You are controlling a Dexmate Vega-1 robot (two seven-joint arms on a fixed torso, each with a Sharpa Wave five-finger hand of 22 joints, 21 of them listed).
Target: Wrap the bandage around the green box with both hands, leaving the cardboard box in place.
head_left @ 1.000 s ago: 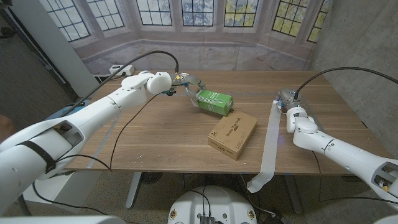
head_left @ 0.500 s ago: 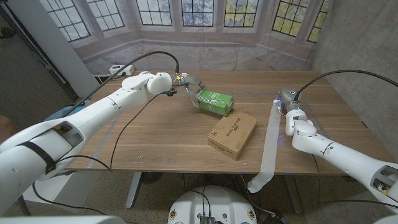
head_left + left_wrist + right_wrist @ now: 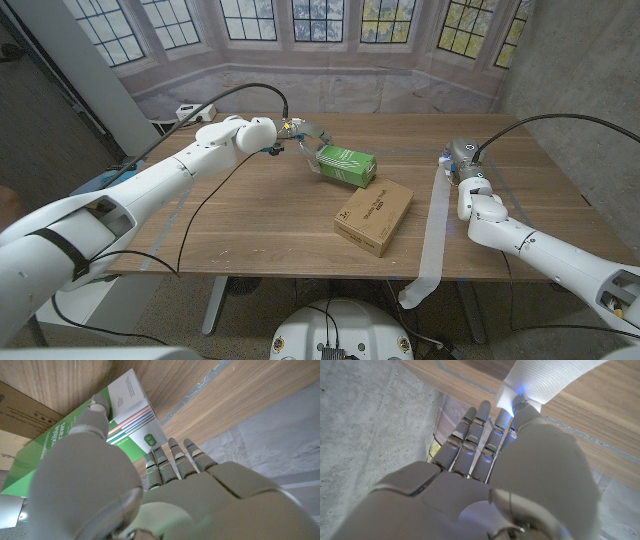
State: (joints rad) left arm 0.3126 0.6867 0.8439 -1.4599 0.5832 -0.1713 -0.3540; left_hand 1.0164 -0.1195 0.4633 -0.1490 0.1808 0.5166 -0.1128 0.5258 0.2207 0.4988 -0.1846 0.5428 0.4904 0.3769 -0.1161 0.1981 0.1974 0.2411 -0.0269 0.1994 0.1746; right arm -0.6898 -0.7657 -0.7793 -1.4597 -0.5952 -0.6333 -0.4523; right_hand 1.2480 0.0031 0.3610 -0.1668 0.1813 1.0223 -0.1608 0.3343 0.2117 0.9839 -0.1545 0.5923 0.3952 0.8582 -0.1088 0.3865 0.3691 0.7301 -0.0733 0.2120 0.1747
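The left hand [image 3: 300, 135] grips the far-left end of the green box [image 3: 346, 163], thumb on one face and fingers under the end. The box sits left of the table's [image 3: 250, 215] centre, its long axis running from far-left toward near-right, the near end just beside the cardboard box [image 3: 374, 216], which lies flat nearer the front edge. To the right, the white bandage [image 3: 433, 232] stretches along the table and droops over the front edge; the right hand [image 3: 464, 172] pinches its far end. No wrapping shows yet: bandage and green box remain well apart, so the whole winding appears left to do.
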